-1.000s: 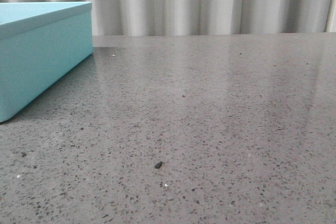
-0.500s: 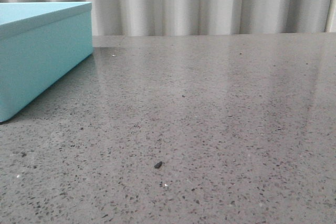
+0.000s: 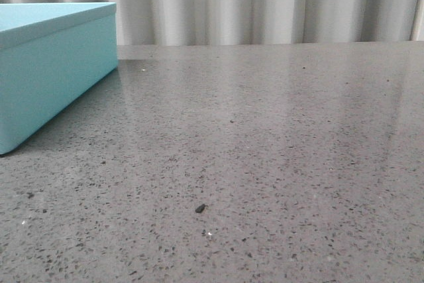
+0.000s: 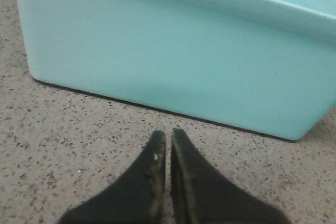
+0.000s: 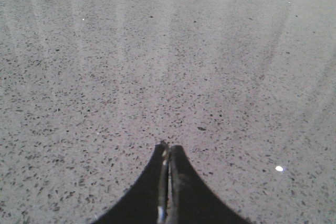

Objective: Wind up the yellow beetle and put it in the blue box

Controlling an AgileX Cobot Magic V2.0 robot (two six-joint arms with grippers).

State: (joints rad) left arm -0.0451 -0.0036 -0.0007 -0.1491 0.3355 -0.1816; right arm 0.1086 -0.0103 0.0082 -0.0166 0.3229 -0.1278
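The blue box (image 3: pixel 53 64) stands at the far left of the grey speckled table in the front view. In the left wrist view its long side wall (image 4: pixel 173 61) fills the upper part of the picture. My left gripper (image 4: pixel 168 135) is shut and empty, low over the table, a short way from that wall. My right gripper (image 5: pixel 168 148) is shut and empty over bare table. Neither gripper shows in the front view. The yellow beetle is out of view in every frame.
The grey speckled tabletop (image 3: pixel 265 150) runs back to a pale pleated curtain (image 3: pixel 265 4). A small dark speck (image 3: pixel 199 208) lies on the table near the front middle.
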